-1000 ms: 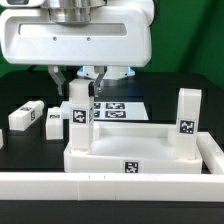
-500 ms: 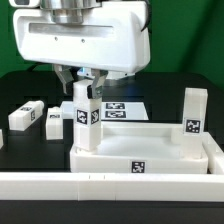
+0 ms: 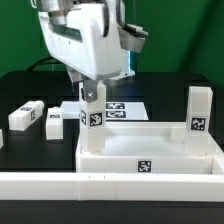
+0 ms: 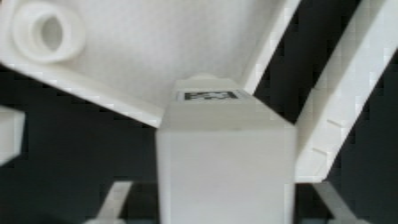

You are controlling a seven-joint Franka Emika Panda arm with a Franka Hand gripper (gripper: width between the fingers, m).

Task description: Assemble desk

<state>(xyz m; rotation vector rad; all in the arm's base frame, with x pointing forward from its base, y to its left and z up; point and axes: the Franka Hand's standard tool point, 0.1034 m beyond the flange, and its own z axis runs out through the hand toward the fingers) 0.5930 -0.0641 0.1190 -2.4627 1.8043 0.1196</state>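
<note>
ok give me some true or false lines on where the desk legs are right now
1. The fingers grip a leg upright at the slab's corner on the exterior view's left. True.
2. A second leg stands upright at the corner on the exterior view's right. True.
3. Three loose legs lie on the table. False: two loose legs lie on the table.
4. The marker board lies on the slab. False: the marker board lies on the table behind it.

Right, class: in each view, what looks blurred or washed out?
Exterior view: fairly sharp, but the white slab looks washed out against the dark table. Wrist view: the leg looms close, soft and unfocused, its tag smeared.
</note>
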